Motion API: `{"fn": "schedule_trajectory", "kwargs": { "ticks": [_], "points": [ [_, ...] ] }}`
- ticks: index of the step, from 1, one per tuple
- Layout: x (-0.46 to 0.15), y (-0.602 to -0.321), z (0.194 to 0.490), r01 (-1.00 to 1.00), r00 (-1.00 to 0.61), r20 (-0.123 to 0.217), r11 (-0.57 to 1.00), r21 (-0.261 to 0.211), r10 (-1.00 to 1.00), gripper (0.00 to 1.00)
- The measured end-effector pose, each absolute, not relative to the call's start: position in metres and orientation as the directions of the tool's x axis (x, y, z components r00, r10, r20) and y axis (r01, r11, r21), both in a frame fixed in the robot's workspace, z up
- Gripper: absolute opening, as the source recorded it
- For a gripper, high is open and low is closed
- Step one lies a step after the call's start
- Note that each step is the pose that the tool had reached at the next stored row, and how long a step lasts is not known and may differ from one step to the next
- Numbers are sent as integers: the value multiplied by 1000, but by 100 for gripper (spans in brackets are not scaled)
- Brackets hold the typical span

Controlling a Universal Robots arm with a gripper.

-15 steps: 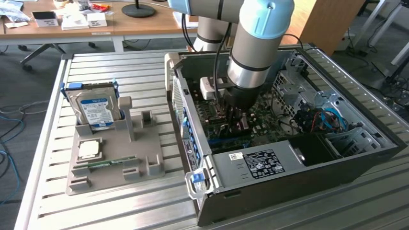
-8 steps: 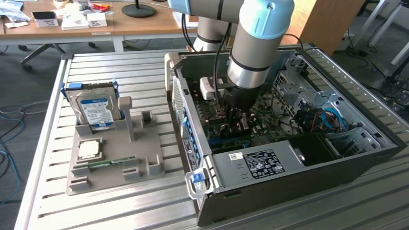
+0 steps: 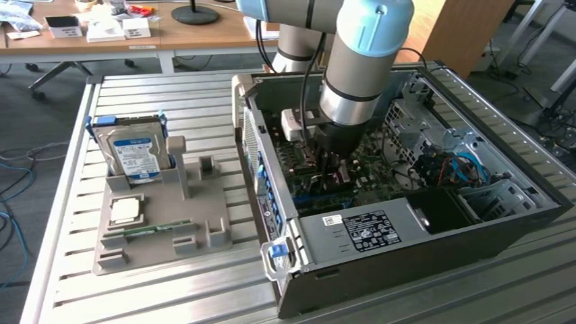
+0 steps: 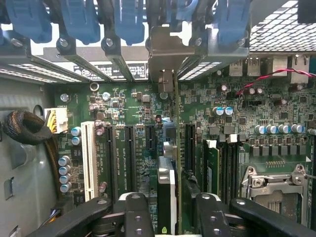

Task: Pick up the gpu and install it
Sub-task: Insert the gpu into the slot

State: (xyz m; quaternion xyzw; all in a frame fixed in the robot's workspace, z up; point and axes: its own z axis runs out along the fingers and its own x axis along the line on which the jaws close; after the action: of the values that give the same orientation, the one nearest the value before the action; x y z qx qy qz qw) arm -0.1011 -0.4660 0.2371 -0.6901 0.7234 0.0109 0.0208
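The gpu [image 4: 169, 148] stands on edge in a motherboard slot, seen edge-on in the wrist view. Its silvery bracket [image 4: 167, 52] sits against the case's rear slot openings. My gripper [image 4: 173, 217] straddles the card's near end. A dark finger [image 4: 136, 215] stands on one side and another finger [image 4: 212, 217] on the other, each with a small gap to the card, so the gripper is open. In the exterior view my gripper [image 3: 330, 170] reaches straight down into the open computer case [image 3: 504, 223], over the green motherboard [image 3: 378, 172].
Blue slot latches [image 4: 79, 19] line the case's rear wall above the bracket. The power supply [image 3: 369, 229] and drive cage [image 3: 486, 196] flank the motherboard. Outside the case, a grey fixture [image 3: 193, 223] holds a hard drive [image 3: 135, 154], a processor [image 3: 126, 210] and a memory stick [image 3: 153, 230].
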Motion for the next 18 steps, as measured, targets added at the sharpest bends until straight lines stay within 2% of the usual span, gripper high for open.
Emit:
{"fn": "schedule_trajectory", "kwargs": {
  "ticks": [18],
  "points": [
    [-101, -464, 249, -998, -53, -46, 53, -13, -998, 40]
  ]
}}
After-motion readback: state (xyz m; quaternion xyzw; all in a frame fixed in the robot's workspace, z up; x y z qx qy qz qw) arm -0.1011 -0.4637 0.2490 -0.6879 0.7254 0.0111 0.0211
